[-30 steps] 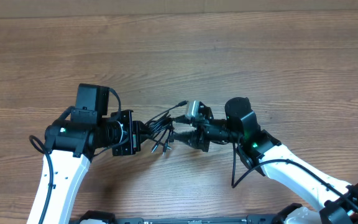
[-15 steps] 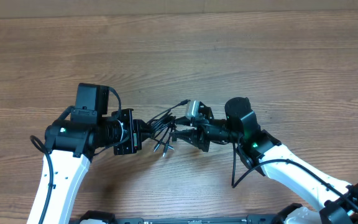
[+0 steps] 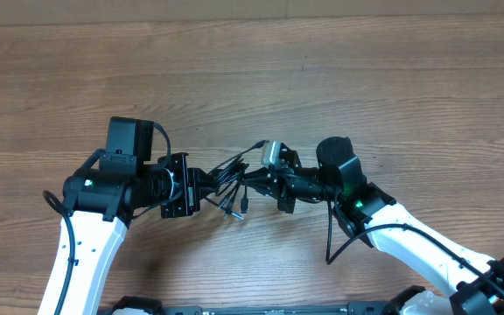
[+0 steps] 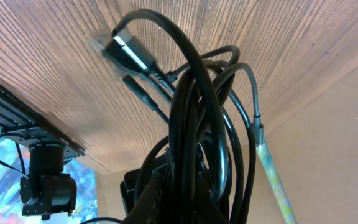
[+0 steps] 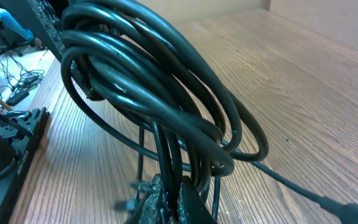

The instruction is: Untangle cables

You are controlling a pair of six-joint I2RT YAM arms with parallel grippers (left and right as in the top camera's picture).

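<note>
The cables [image 3: 227, 175] form one knotted black bundle, held well above the wooden table between my two grippers. My left gripper [image 3: 201, 186] is shut on the bundle's left side. My right gripper [image 3: 252, 179] is shut on strands at its right side. Plug tips stick out at the top [image 3: 258, 145] and hang below [image 3: 244, 207]. In the left wrist view the cables [image 4: 191, 106] loop thickly out of the shut left gripper [image 4: 188, 190]. The right wrist view has the cables [image 5: 166, 81] coiled above the right gripper [image 5: 174, 199], with two strands pinched between its fingers.
The wooden table [image 3: 322, 70] stretches around the bundle. Both white arms reach in from the near edge, the left arm [image 3: 86, 254] and the right arm [image 3: 418, 249]. A black frame rail [image 3: 261, 308] runs along the table's front edge.
My right gripper has gone from open to shut on strands of the bundle. The hanging plug tips shifted slightly to the right. The left arm has not moved.
</note>
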